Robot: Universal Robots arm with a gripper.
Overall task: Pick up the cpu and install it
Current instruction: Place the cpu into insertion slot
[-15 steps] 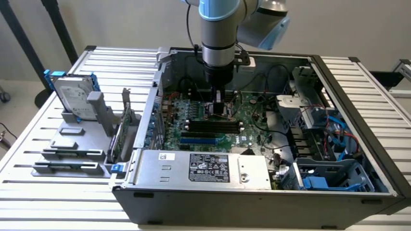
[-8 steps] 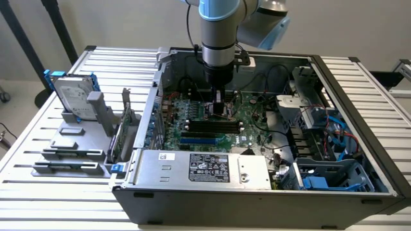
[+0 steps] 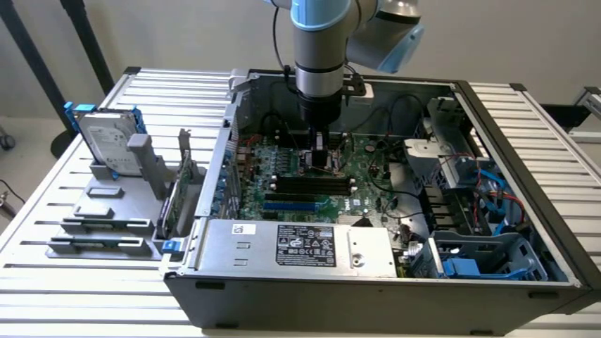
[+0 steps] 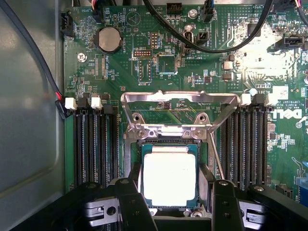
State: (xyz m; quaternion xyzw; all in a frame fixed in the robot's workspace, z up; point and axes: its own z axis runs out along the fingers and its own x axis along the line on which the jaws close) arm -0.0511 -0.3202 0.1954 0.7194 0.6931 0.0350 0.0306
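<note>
Over the motherboard socket (image 4: 168,131), fingers (image 4: 134,204) wide apart, straddling the cpu (image 4: 169,175)

White "DELL" lettering (image 4: 288,115) is being shown on the green motherboard (image 4: 192,77), just beside the memory slots (image 4: 248,144). In the exterior view, a printed label (image 3: 310,245) is being carried on the power supply (image 3: 225,250), at six o'clock from the board. Its print cannot be read.

An open computer box (image 3: 376,299) is sitting on a white ribbed table (image 3: 75,296), showing a green board (image 3: 272,158) inside and a silver box (image 3: 300,246) lying at its near side, while a hard drive (image 3: 105,137) is standing up in a grey rack (image 3: 103,225) on the exterior view's left.
</note>
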